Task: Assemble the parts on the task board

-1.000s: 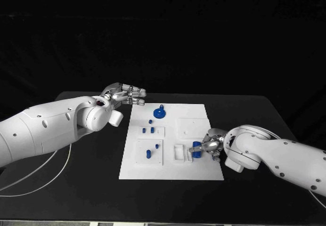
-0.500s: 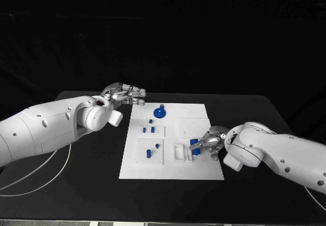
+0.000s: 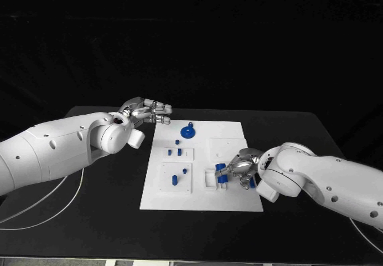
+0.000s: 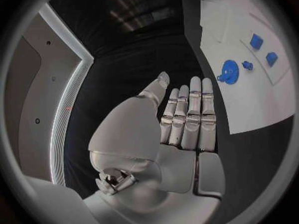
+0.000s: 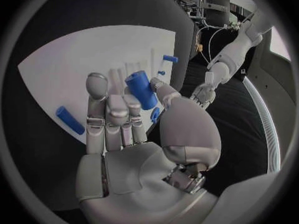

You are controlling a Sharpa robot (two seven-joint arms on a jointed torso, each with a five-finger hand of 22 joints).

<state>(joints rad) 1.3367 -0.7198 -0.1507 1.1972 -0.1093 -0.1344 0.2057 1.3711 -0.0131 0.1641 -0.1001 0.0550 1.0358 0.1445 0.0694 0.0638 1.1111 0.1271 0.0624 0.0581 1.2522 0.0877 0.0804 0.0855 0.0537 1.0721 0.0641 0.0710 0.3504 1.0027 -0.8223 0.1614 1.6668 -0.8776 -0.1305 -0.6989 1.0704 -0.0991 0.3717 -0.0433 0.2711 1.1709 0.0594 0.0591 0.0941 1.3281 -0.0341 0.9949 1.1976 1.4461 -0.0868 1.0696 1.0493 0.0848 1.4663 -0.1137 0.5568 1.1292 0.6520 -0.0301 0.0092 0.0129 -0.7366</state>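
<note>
The right hand [image 3: 239,169] pinches a short blue plastic cylinder [image 5: 141,89], on its side over the white task board [image 3: 231,202], above its slotted white holder [image 3: 211,180]; the left hand [image 3: 148,111] hovers empty, fingers straight, near the table's far edge.

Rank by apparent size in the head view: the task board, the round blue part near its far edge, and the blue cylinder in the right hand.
1. Task board, by far the largest.
2. Round blue part.
3. Blue cylinder held by the right hand; fingers partly hide it, so its ranking against the round part is unsure.

My left hand [image 3: 148,111] hovers with its fingers straight and close together, holding nothing. My right arm bends inward, and my right hand [image 3: 240,169] pinches a blue cylinder part [image 5: 141,89] between thumb and fingers.
</note>
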